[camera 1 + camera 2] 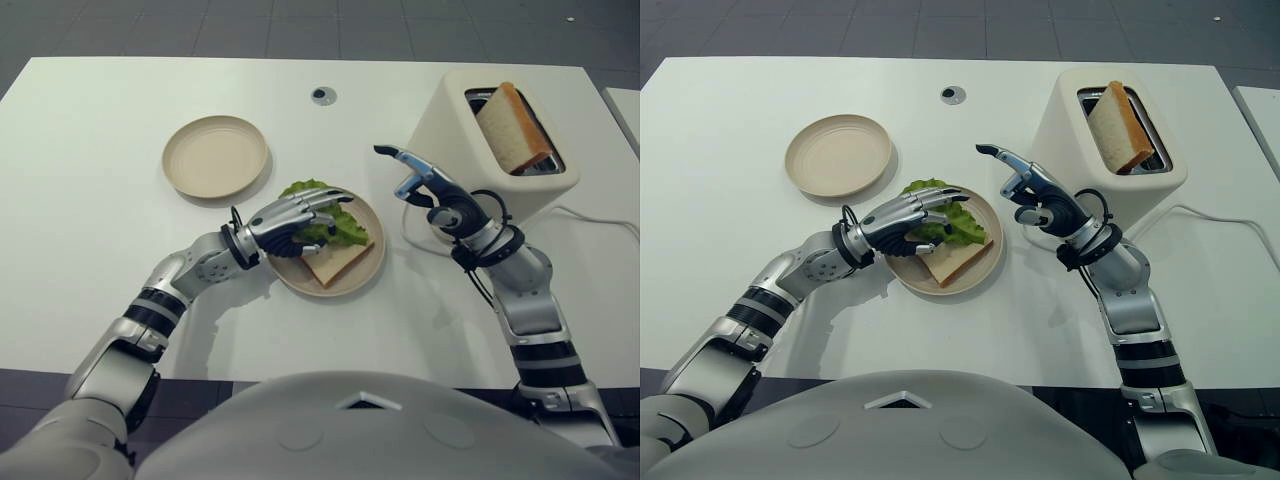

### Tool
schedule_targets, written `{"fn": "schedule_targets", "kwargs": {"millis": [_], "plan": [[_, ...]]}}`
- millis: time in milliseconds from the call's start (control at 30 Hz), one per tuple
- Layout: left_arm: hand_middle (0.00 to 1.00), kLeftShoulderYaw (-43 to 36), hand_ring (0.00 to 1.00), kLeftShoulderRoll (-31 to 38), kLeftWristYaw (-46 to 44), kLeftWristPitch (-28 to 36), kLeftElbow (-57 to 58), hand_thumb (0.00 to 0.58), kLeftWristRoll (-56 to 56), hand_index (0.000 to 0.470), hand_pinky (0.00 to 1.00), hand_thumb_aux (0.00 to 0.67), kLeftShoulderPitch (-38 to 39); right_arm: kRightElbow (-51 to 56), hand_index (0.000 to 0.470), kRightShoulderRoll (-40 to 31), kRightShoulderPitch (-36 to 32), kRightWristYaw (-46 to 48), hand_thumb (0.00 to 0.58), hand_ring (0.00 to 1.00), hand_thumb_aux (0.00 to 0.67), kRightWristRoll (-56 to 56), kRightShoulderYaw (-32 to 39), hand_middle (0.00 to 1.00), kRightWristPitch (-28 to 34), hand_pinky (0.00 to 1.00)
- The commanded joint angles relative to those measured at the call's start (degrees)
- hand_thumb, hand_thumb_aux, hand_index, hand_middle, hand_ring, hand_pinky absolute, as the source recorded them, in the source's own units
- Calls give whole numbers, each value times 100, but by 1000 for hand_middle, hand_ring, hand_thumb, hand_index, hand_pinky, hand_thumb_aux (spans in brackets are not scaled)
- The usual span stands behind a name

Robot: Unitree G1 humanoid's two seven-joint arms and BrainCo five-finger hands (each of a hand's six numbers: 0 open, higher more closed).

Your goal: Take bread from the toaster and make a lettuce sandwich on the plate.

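Observation:
A tan plate [373, 268] near the table's middle holds a bread slice [337, 263] with a green lettuce leaf [342, 229] on top. My left hand [290, 221] lies over the plate's left side, its fingers stretched almost straight across the lettuce and touching it. The cream toaster [452, 118] stands at the back right with one bread slice [512, 128] sticking up from its slot. My right hand [436, 191] is raised between the plate and the toaster, holding nothing, one finger pointing forward and left.
An empty tan plate [215, 155] sits behind and left of the sandwich plate. The toaster's white cable [600, 216] runs off to the right. A small round grommet [323, 96] is set in the tabletop at the back.

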Motion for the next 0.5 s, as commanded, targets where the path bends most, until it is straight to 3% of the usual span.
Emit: {"fn": "schedule_targets", "kwargs": {"millis": [33, 67, 133, 167, 200, 233, 300, 333, 400, 500], "plan": [[0, 43, 0, -23, -32, -13, -5, 567, 7, 400, 0, 570, -26, -20, 0, -33, 11, 62, 0, 1000, 0, -35, -31, 1000, 62, 1000], [0, 58, 0, -28, -22, -15, -15, 564, 2, 391, 0, 557, -29, -19, 0, -34, 11, 62, 0, 1000, 0, -37, -33, 1000, 63, 1000], [0, 122, 0, -44, 40, 25, -9, 516, 22, 313, 0, 447, -50, -19, 0, -36, 5, 67, 0, 1000, 0, -36, -34, 1000, 65, 1000], [0, 166, 0, -56, 108, 125, 46, 413, 102, 217, 0, 310, -89, -17, 0, -38, 1, 72, 0, 1000, 0, -34, -33, 1000, 65, 1000], [0, 204, 0, -64, 217, 259, 122, 268, 240, 125, 0, 179, -139, -15, 0, -39, 0, 74, 0, 1000, 0, -35, -34, 1000, 66, 1000], [0, 219, 0, -63, 285, 375, 203, 183, 353, 81, 0, 116, -187, -14, 0, -39, -1, 78, 0, 1000, 0, -35, -34, 1000, 67, 1000], [0, 184, 0, -51, 377, 512, 299, 234, 544, 107, 0, 152, -239, -14, 0, -38, -1, 85, 0, 1000, 0, -36, -35, 1000, 69, 1000], [0, 142, 0, -48, 401, 537, 348, 291, 612, 138, 0, 197, -254, -14, 0, -38, -2, 88, 0, 1000, 0, -36, -35, 1000, 70, 1000], [0, 61, 0, -46, 432, 550, 423, 307, 712, 147, 0, 210, -263, -23, 0, -36, -1, 92, 0, 1000, 0, -34, -31, 1000, 72, 1000], [0, -58, 0, -50, 491, 568, 574, 458, 880, 254, 0, 363, -286, -23, 0, -32, 2, 95, 0, 1000, 0, -38, -26, 1000, 71, 1000]]}}
